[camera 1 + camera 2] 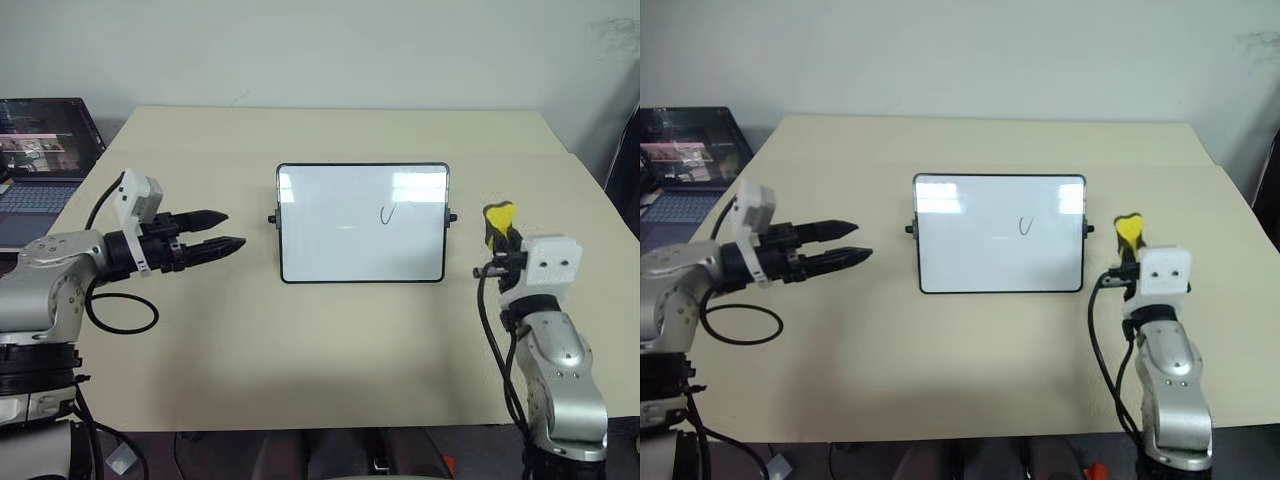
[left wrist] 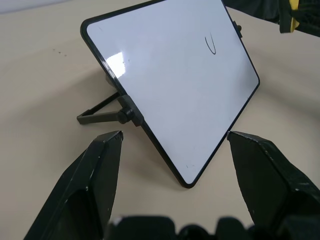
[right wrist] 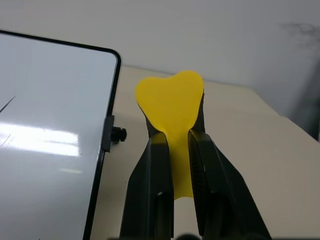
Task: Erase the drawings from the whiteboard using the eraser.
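Beige table (image 1: 330, 350) under us, pale wall behind. Our right gripper (image 3: 172, 132) clamps yellow eraser (image 3: 172, 107), held just right of whiteboard (image 1: 340, 240). Our left gripper (image 1: 222, 230) spread wide, empty, near board's left edge. One dark drawing (image 1: 386, 214) on board's right half. Laptop (image 1: 40, 160) far left.

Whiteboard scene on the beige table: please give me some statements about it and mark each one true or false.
1. The right gripper is shut on the small yellow eraser. True.
2. The small black-framed glossy whiteboard lies flat on the beige table. False: it stands tilted on a black rear stand.
3. One thin dark drawing shows on the board. True.
4. The left gripper grips the board's frame. False: it is open, apart from the board, on its left.
5. The eraser touches the drawing. False: it is beside the board's right edge.
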You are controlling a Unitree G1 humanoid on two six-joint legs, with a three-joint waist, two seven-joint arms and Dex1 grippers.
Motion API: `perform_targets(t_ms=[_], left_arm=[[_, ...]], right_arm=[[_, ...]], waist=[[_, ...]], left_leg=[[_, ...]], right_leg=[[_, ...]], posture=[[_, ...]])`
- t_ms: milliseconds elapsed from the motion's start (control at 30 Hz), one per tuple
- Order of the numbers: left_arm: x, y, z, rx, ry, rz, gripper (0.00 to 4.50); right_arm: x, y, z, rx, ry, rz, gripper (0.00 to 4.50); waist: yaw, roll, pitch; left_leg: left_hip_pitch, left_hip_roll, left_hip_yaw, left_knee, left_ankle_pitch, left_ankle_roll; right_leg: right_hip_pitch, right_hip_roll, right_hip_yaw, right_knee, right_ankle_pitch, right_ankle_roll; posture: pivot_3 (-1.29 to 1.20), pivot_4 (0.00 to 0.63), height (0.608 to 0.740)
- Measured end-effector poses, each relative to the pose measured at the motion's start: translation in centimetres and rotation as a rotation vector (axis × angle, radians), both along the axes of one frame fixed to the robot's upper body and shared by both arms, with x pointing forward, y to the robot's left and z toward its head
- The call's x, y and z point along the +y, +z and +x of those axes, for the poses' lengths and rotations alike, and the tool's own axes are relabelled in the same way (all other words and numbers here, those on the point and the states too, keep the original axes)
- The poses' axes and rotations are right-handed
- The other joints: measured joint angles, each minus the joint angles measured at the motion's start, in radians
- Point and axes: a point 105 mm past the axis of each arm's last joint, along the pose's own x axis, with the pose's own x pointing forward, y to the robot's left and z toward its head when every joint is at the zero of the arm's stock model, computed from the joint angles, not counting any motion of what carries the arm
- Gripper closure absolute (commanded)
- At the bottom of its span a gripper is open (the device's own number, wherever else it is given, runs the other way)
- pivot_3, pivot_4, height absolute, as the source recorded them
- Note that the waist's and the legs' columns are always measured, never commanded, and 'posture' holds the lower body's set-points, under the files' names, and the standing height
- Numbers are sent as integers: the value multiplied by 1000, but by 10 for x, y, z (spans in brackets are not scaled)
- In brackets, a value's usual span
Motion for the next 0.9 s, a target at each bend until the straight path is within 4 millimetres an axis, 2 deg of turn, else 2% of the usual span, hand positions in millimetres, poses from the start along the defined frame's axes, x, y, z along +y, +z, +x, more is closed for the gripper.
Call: perform_targets(t_ms=[100,167,233,333,567,800,900], left_arm=[[0,1,0,-1,-1,1,867],[0,0,0,0,3,1,867],[0,0,1,1,4,1,867],[-2,0,1,2,-2,-4,867],[-4,3,3,-10,-8,-4,867],[-5,1,1,-4,-7,0,867],[-3,-2,1,6,4,-1,867]], right_arm=[[26,31,14,10,168,-149,4350],[41,40,19,39,252,-193,4350],[51,39,25,82,304,-216,4350],[64,37,45,155,374,-260,4351],[70,24,64,242,451,-356,4351],[75,26,79,252,464,-458,4351],[79,24,82,260,484,-557,4351]], waist=[[2,-1,0],[5,-1,-1],[9,-1,-1],[8,-1,-1],[8,-1,-1],[7,-1,-1],[5,-1,-1]], left_leg=[[0,0,-1,0,0,0],[0,0,-2,-1,0,0],[0,0,-2,-1,0,0],[-1,0,-2,-1,0,0],[-2,-2,-2,0,0,0],[-2,0,-2,-1,0,0],[-1,0,-2,0,0,0]], right_leg=[[1,1,-2,0,-1,-1],[1,2,-4,0,-2,-3],[1,2,-5,0,-2,-3],[1,1,-4,0,-2,-3],[1,1,-3,-1,-1,-3],[1,1,-3,0,-1,-4],[0,0,-3,0,0,-4]], posture=[[0,150,740],[0,150,740],[0,150,740],[0,150,740],[0,150,740],[0,150,740],[0,150,740]])
